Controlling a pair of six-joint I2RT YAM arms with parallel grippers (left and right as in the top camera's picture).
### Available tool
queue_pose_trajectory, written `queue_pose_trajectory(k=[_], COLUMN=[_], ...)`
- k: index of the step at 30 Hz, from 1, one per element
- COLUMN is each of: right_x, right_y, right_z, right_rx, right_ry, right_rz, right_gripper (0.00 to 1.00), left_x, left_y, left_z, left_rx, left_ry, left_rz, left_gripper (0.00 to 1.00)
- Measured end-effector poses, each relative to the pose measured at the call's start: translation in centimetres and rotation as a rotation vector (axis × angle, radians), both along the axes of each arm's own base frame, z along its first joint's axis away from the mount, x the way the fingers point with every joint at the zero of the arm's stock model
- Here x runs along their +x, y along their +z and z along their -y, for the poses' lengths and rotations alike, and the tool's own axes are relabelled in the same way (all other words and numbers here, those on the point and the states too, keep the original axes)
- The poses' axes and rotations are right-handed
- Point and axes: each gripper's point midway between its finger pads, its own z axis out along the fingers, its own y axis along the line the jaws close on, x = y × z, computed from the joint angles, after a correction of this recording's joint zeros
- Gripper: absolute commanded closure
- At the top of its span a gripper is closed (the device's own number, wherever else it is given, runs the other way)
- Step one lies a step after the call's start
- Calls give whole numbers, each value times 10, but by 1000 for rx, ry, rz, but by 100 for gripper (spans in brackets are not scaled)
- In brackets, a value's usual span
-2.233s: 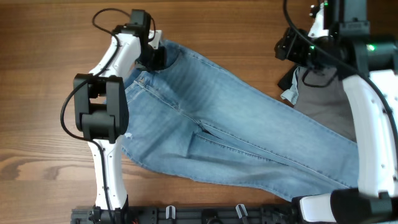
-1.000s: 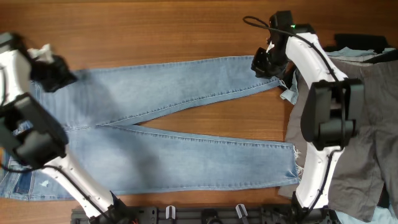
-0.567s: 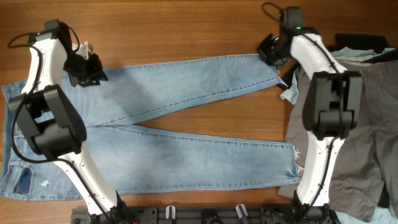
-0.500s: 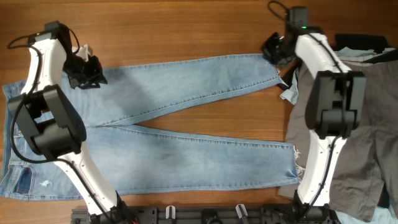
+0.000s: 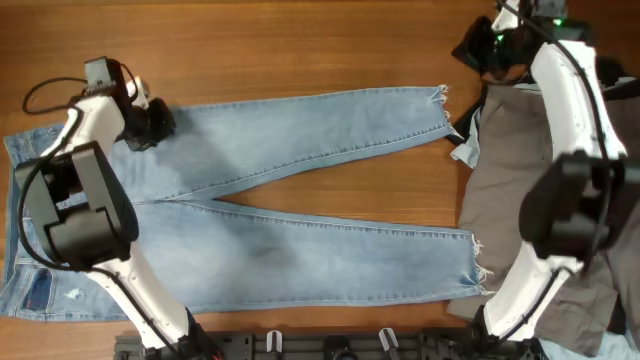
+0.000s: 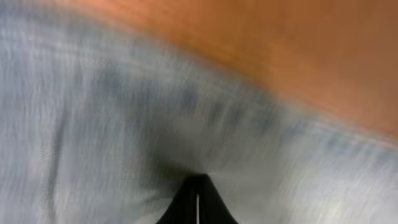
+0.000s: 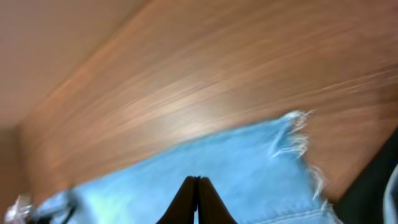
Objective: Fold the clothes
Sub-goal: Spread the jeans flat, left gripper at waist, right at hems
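Note:
The light blue jeans (image 5: 300, 255) lie spread flat, waist at the left, both legs running right with frayed hems (image 5: 441, 103). My left gripper (image 5: 152, 122) is at the upper edge of the thigh area, shut, down on the denim; in its wrist view the closed tips (image 6: 198, 182) are against blurred denim (image 6: 93, 112). My right gripper (image 5: 478, 48) is up and to the right of the upper leg's hem, shut and empty. From its wrist camera the shut tips (image 7: 198, 182) point at the denim leg (image 7: 249, 162) and its frayed hem (image 7: 298, 134).
Grey shorts (image 5: 540, 170) lie at the right, with a dark garment (image 5: 600, 75) behind them and a small pale blue scrap (image 5: 465, 150) at their left edge. A black rail (image 5: 330, 345) runs along the table's front edge.
The jeans went from a diagonal heap to flat. In the last half second my right gripper left the hem and moved up and right. My left gripper shifted slightly right.

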Motion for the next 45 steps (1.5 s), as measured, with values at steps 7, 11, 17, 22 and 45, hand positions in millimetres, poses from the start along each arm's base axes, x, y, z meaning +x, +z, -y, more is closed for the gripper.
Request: queue_pose_trajectory(k=[7, 11, 17, 22, 45], right_x=[-49, -78, -87, -61, 50], right_y=[7, -32, -83, -103, -148], right_z=[-69, -94, -73, -36, -46], right_rx=[-60, -147, -232, -240, -8], right_ry=[148, 152, 39, -83, -218], right_rz=[-111, -237, -311, -224, 61], right_gripper=[95, 87, 89, 96, 90], left_x=[78, 92, 90, 82, -53], left_y=[5, 7, 19, 58, 129], left_z=[7, 18, 13, -10, -46], left_rx=[-5, 2, 26, 49, 30], left_ry=[156, 174, 139, 122, 111], left_rz=[307, 315, 162, 90, -234], left_gripper=[96, 96, 88, 80, 64])
